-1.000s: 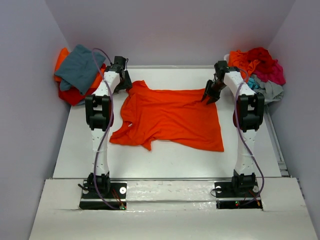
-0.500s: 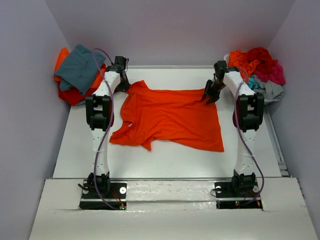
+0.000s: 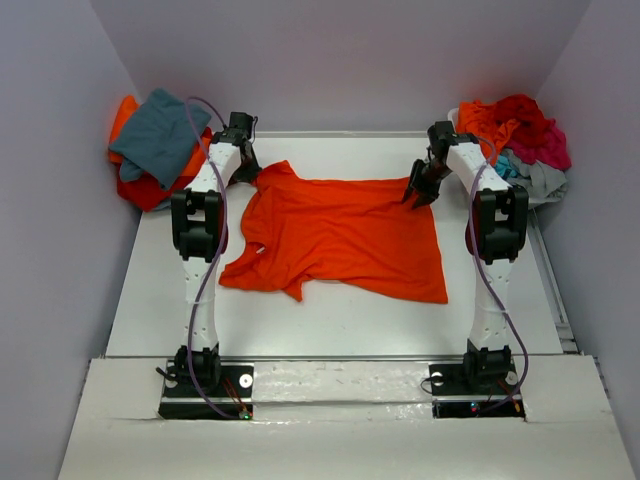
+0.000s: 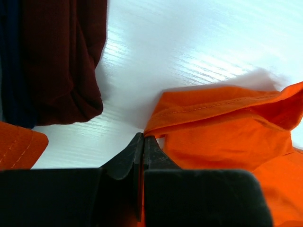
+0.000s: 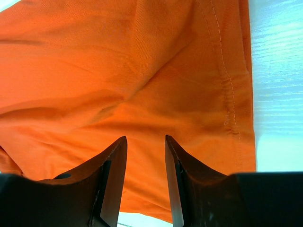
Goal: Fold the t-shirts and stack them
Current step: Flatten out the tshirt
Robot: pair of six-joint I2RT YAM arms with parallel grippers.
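Observation:
A bright orange t-shirt [image 3: 340, 235] lies spread flat on the white table [image 3: 330, 320]. My left gripper [image 3: 252, 172] is low at its back left corner. In the left wrist view its jaws [image 4: 143, 137] are pressed together, with the shirt's folded edge [image 4: 222, 132] meeting the tips and orange cloth showing in the slit between them. At the shirt's back right corner is my right gripper [image 3: 414, 197]. Its fingers [image 5: 146, 138] stand apart over the orange cloth [image 5: 118, 71] near the stitched hem, with nothing pinched.
A pile at the back left has a teal-grey shirt [image 3: 160, 135] on red and orange ones; its dark red cloth [image 4: 61, 61] lies close to my left gripper. A jumbled heap of red, magenta, orange and grey shirts [image 3: 515, 135] sits at the back right. Walls close in three sides.
The left gripper's jaws have closed onto the shirt's back left edge. Both arms and the shirt have otherwise stayed in place.

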